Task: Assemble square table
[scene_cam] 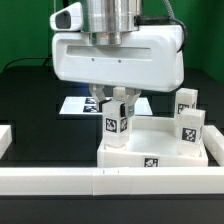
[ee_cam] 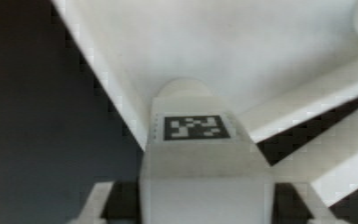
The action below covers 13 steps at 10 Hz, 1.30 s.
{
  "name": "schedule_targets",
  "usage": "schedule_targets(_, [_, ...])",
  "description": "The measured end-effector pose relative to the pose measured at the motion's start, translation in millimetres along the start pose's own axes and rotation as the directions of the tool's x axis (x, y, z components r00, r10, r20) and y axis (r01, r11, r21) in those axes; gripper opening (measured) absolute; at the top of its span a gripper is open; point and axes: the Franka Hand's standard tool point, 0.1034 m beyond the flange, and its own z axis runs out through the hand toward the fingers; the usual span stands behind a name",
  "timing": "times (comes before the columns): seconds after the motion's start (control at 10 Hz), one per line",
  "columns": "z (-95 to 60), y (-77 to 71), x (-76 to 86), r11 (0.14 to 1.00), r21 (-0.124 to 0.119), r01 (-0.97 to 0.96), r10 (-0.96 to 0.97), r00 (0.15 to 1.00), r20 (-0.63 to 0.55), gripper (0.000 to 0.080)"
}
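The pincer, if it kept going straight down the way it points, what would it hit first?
Probably the square tabletop: the pincer holds a tagged leg just above it, so the leg's lower end would meet the slab first, though depth is unclear.

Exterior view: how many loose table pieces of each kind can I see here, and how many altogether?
Square slab: 1
Tagged block legs: 3
Total: 4
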Motion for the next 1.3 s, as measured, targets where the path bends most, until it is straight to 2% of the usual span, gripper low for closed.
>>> schedule_targets(0.4, [1.1, -6.1, -4.0, 0.928, 0.014, -0.371, 0.371, 0.928, 0.019, 0.0285])
schedule_targets(0.6, [1.3, -7.2, -5.1, 0.899, 0.018, -0.438, 0.437, 0.899, 0.028, 0.0285])
schedule_targets(0.7, [1.6, -7.1, -5.2, 0.911, 0.018, -0.412, 0.411, 0.911, 0.027, 0.0358])
schedule_targets(0.8, [1.6, -7.1, -5.2, 0.927, 0.019, -0.374, 0.373, 0.927, 0.027, 0.0545])
schedule_targets(0.9, [1.6, -7.1, -5.7, 0.949, 0.019, -0.316, 0.315, 0.949, 0.026, 0.0545])
schedule_targets(1.0, [1.6, -8.2, -6.5, 0.976, 0.020, -0.215, 0.215, 0.976, 0.023, 0.0628])
schedule_targets(1.3, [1.5, -6.6, -4.5, 0.999, 0.024, 0.044, -0.045, 0.999, 0.016, 0.0648])
